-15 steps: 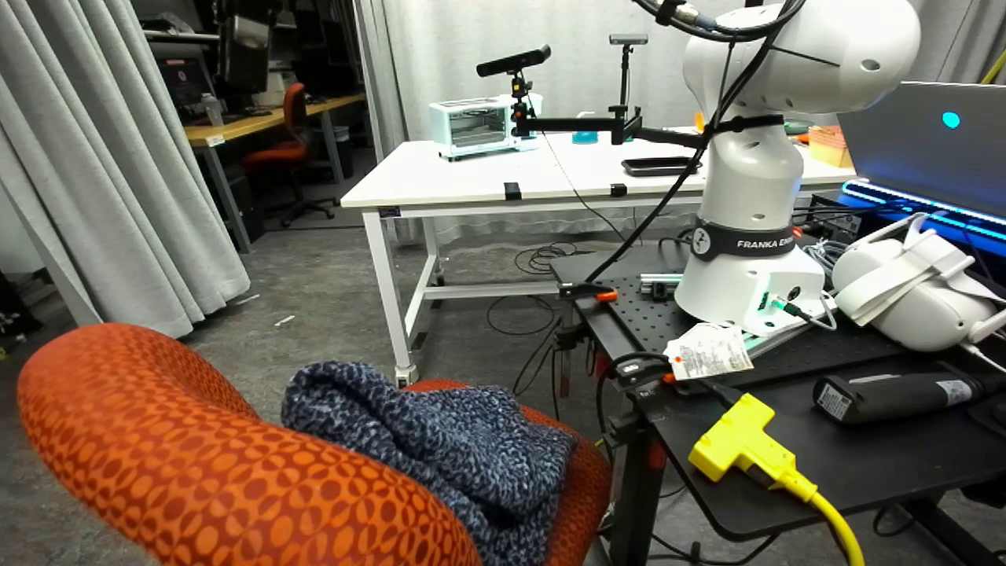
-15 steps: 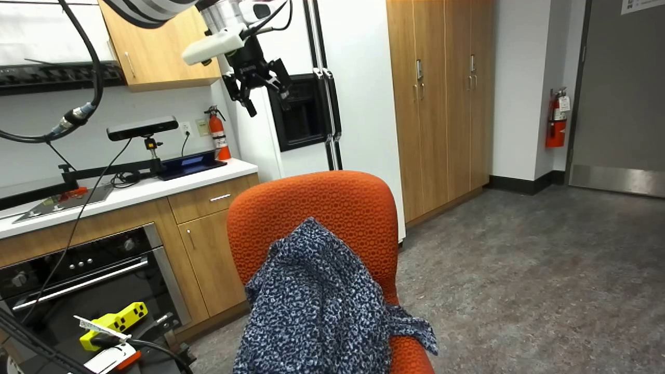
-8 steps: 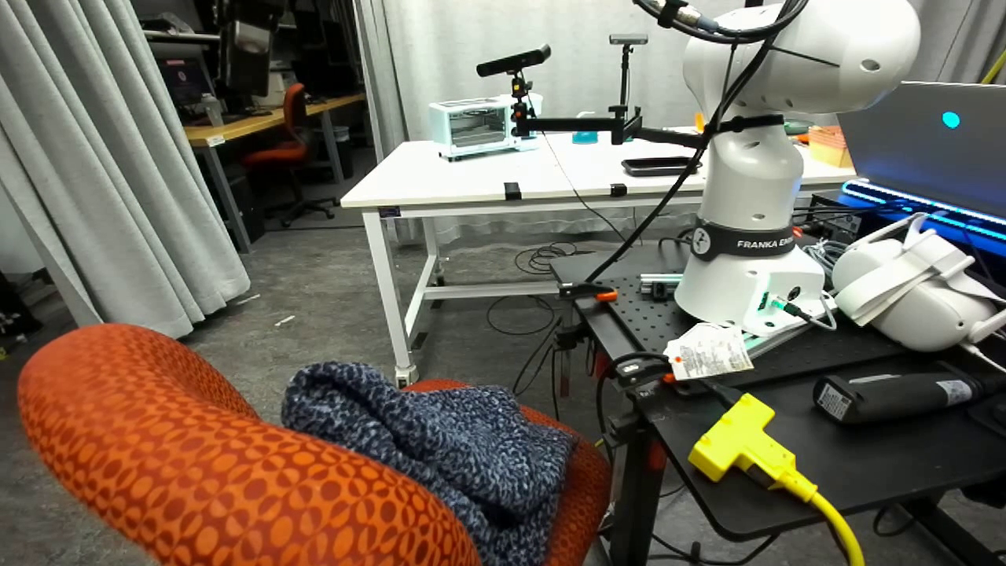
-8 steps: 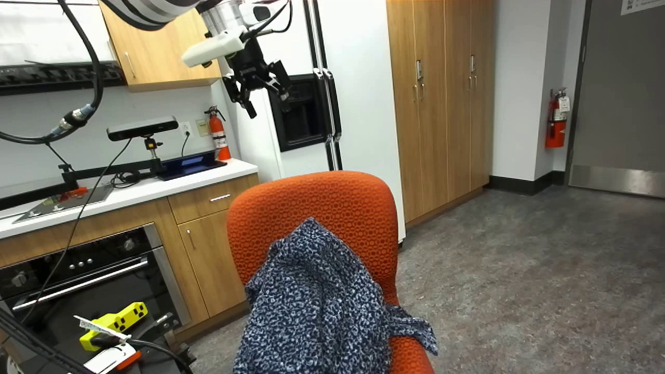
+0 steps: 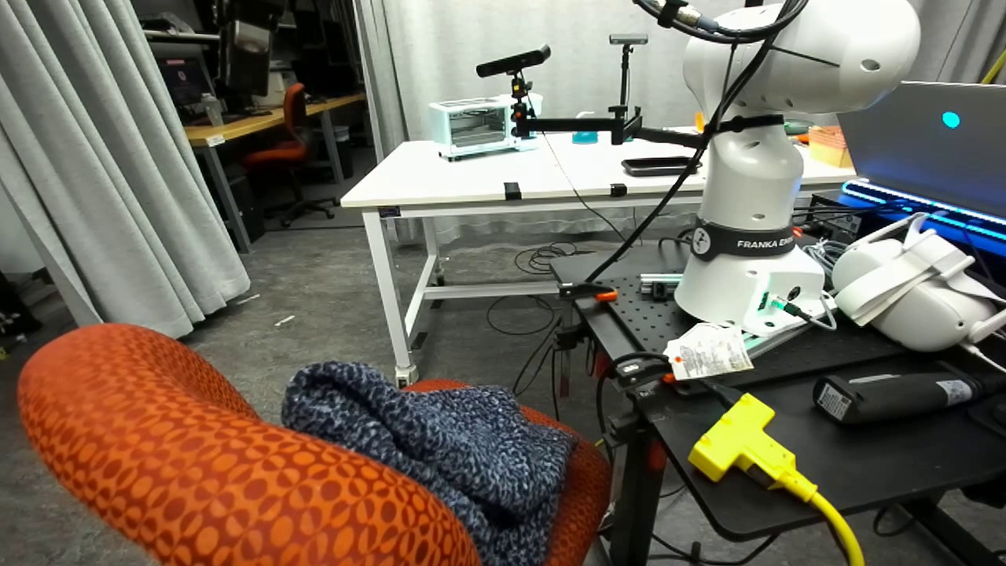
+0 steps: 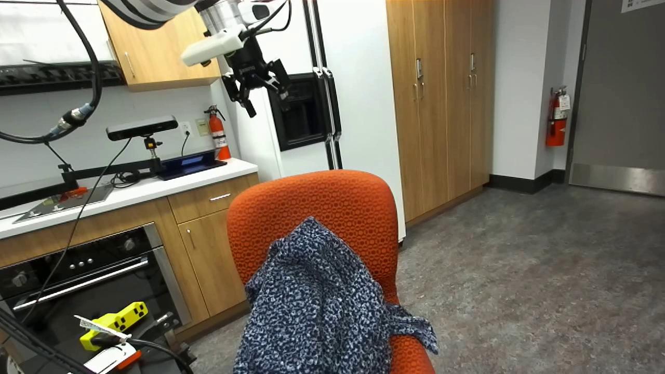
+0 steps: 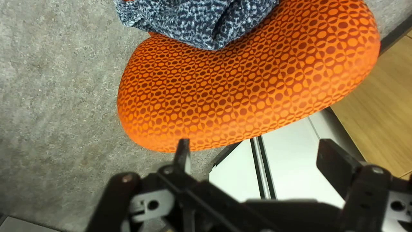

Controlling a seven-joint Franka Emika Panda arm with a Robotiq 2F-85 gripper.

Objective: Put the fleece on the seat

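Observation:
The fleece (image 5: 471, 440) is a bunched navy and grey-white speckled blanket. In both exterior views it lies in folds on the orange seat (image 5: 236, 472), and it also rests against the seat's back (image 6: 311, 197). A corner of the fleece (image 6: 317, 301) hangs over one side of the seat. In the wrist view the fleece (image 7: 199, 22) is at the top edge, partly cut off, with the seat's back (image 7: 231, 93) below it. My gripper (image 6: 268, 103) is raised above the seat, apart from the fleece. In the wrist view the gripper's fingers (image 7: 252, 146) are wide apart with nothing between them.
A black stand (image 5: 849, 464) beside the seat carries the arm base, a yellow power splitter (image 5: 743, 444) and a white headset (image 5: 904, 291). A white table (image 5: 456, 177) stands behind. A counter (image 6: 208, 179), a fridge (image 6: 363, 130) and wooden cabinets (image 6: 441, 119) stand behind the seat.

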